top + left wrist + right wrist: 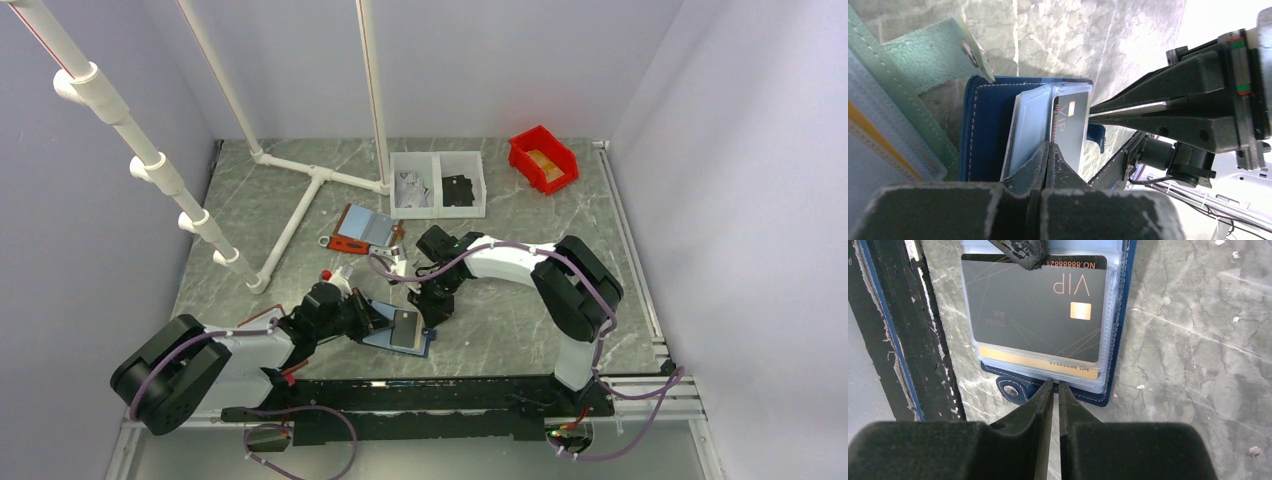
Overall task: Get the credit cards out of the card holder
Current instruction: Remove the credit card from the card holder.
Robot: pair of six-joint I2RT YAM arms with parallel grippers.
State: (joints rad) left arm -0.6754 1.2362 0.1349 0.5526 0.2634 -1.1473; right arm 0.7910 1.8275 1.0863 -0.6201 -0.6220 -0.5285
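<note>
No card out yet. Inside blue holder (985, 130): black card (1033, 305), gold card (1038, 365). Left gripper (1048, 147) closed, pressing black card. Right gripper (1055, 387) almost closed at holder edge; grip unclear.

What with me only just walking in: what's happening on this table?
Two robot arms are working on an open navy card holder. The left hand, shut, presses down on its pockets. The right hand, nearly closed, meets the strap-side edge; whether it grips anything isn't clear. The black card and gold card beneath sit pocketed.
</note>
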